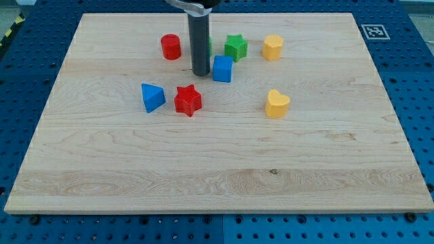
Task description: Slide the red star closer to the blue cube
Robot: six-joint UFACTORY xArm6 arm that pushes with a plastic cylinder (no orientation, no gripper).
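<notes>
Now, in the camera view, our tip (201,72), a bare rod grasping nothing, stands just left of the blue cube (222,69). The red star (188,100) lies below-left of the cube, apart. We judge we must go below the star, then push up-right.

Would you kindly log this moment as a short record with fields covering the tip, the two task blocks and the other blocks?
tip: my tip rests on the board just left of the blue cube
red star: below the tip, apart from it
star neighbour: blue triangular block on its left
other blocks: red cylinder, green star, yellow hexagonal block, yellow heart
surface: wooden board
</notes>
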